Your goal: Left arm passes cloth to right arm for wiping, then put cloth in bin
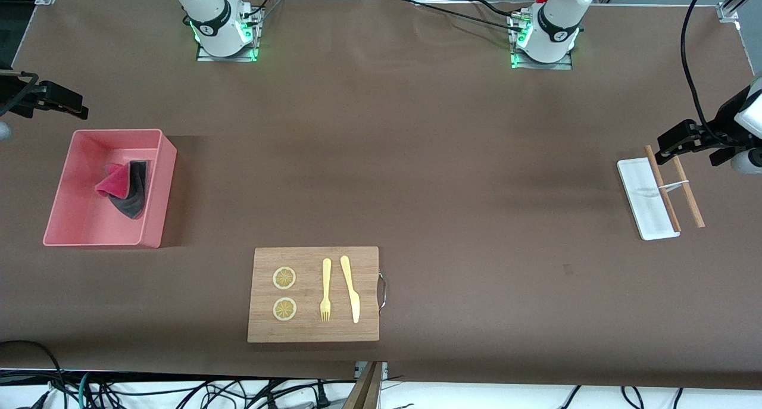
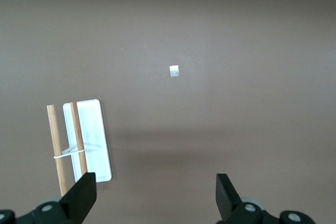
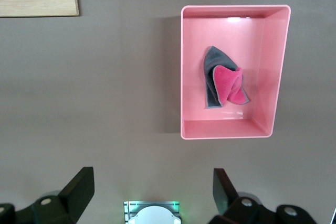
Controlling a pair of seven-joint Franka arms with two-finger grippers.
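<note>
left gripper point(image 2: 152, 195): fingers spread wide, nothing between them. Hangs over bare tabletop at the left arm's end edge, just beside the white tray point(image 1: 646, 199).
right gripper point(image 3: 149, 190): fingers spread wide, empty. Up over the right arm's end edge of the tabletop, near the bin's point(image 1: 152, 218) corner farthest from the front camera.
cloth point(image 1: 125, 186): inside the bin, on its floor, toward the wall on the board's side. Soft, crumpled fold; magenta face bunched on top, dark grey face spread under it. Long axis runs along the bin's long walls; the grey end tapers to a point toward the front camera.
bin: pink plastic, rectangular, upright smooth walls, glossy floor. Long axis runs from the robots' edge toward the front camera's edge.
white tray: flat, narrow, rectangular. Two wooden sticks point(image 1: 675, 186) tied by a white band, one lying across the tray, one on the tabletop.
cutting board point(image 1: 309, 328): wood, metal handle, near the front camera's edge. Carries two lemon slices point(image 1: 284, 278), yellow fork point(image 1: 325, 290), yellow knife point(image 1: 351, 289).
</note>
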